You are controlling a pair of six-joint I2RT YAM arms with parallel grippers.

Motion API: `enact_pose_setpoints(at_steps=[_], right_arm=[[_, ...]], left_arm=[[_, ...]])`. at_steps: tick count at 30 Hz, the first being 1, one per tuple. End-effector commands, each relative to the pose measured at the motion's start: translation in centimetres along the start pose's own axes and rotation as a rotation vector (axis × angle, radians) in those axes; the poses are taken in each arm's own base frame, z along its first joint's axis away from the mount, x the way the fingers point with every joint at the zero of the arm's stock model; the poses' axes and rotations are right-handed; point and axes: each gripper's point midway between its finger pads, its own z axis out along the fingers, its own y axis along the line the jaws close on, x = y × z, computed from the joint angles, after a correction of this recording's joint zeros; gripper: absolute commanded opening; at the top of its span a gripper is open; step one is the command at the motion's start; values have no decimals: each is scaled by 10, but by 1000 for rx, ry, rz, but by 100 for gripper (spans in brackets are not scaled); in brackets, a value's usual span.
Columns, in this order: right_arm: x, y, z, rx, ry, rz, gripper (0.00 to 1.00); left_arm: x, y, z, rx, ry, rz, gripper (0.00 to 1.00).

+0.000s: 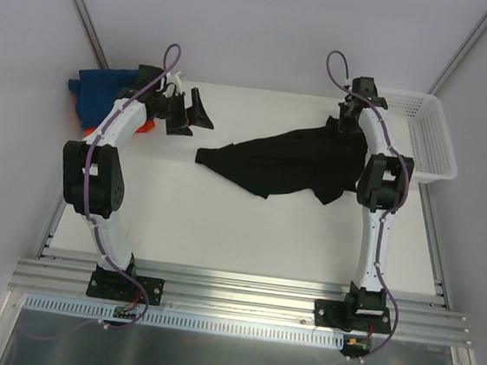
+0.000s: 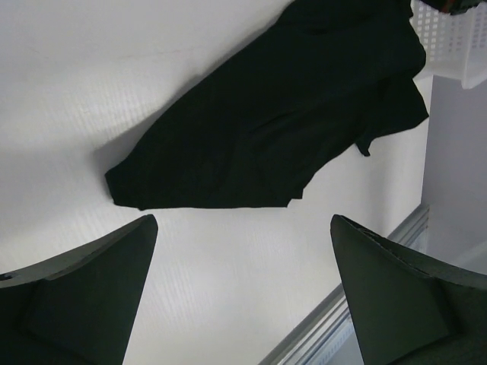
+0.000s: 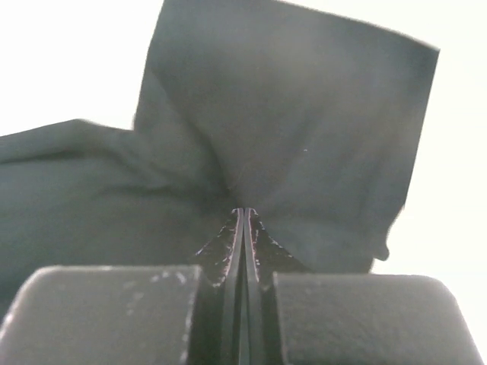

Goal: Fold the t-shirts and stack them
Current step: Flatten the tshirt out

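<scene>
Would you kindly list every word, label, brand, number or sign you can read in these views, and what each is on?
None: no view shows any readable text.
The black t-shirt, the blue t-shirt and the white mesh basket show no print, label or number.

black t-shirt (image 1: 289, 161) is soft matt cloth, creased; blue t-shirt (image 1: 96, 89) and orange t-shirt (image 1: 146, 125) are matt cloth too. The surface (image 1: 222, 224) is matt white with a fine dotted texture, the basket (image 1: 427, 136) is white plastic mesh, and the rails (image 1: 241, 291) are ribbed bare metal with a dull sheen. The left hand (image 2: 243, 228) fingers (image 2: 91, 296) look like matt dark plastic, slightly grainy.
</scene>
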Motion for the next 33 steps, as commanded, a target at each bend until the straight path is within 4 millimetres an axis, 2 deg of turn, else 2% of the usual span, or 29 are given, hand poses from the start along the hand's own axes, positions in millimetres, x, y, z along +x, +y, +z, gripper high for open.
enact_pose_setpoints(at_steps=[1, 3, 4, 6, 7, 9, 10, 12, 13, 14, 15, 17, 18, 20, 21, 24, 26, 28, 30, 32, 33], right_arm=[[-82, 30, -119, -46, -270, -58, 0], [-94, 39, -144, -38, -324, -120, 0], [-103, 49, -168, -47, -374, -141, 0], [-109, 58, -192, -52, -417, -156, 0], [-113, 67, -215, -62, -450, -165, 0], [-114, 76, -239, -68, -485, -181, 0], [-111, 86, -261, -75, -508, -197, 1], [-104, 96, -284, -79, -529, -229, 0], [-98, 109, -296, -76, -540, -278, 0], [-91, 111, -320, -78, -568, -299, 0], [-84, 129, -335, -102, -587, -347, 0], [-77, 134, -369, -98, -645, -416, 0], [-74, 143, -382, -104, -668, -439, 0], [-73, 143, -398, -103, -695, -453, 0], [-73, 143, -410, -104, -717, -457, 0], [-79, 137, -423, -88, -757, -452, 1], [-84, 136, -431, -85, -784, -438, 0], [-91, 138, -450, -105, -834, -433, 0], [-92, 142, -466, -134, -874, -433, 0], [-87, 144, -489, -198, -916, -428, 0], [-79, 157, -497, -291, -920, -446, 0]], left_arm=[[-2, -31, 3, 76, 11, 14, 99], [-2, -33, 2, 79, 8, 8, 99], [-4, -36, -2, 78, -2, 17, 99], [-9, -37, -8, 69, -24, 30, 99], [-14, -42, -18, 72, -49, 34, 99], [-21, -47, -30, 85, -77, 33, 99], [-25, -53, -40, 95, -97, 31, 99], [-32, -56, -59, 107, -134, 24, 99], [-32, -53, -63, 105, -139, -3, 99], [-33, -50, -71, 102, -154, -19, 99], [-33, -54, -79, 106, -169, -12, 99], [-27, -54, -84, 108, -167, -2, 99], [-23, -55, -86, 111, -168, 8, 99], [-18, -58, -88, 122, -164, 6, 99], [-11, -66, -90, 157, -143, 3, 99], [6, -83, -88, 220, -91, 6, 99], [15, -86, -85, 232, -69, -2, 99], [25, -87, -82, 233, -48, -33, 99], [26, -92, -88, 231, -64, -8, 99], [24, -96, -95, 222, -93, 38, 99], [23, -101, -100, 224, -110, 78, 99]])
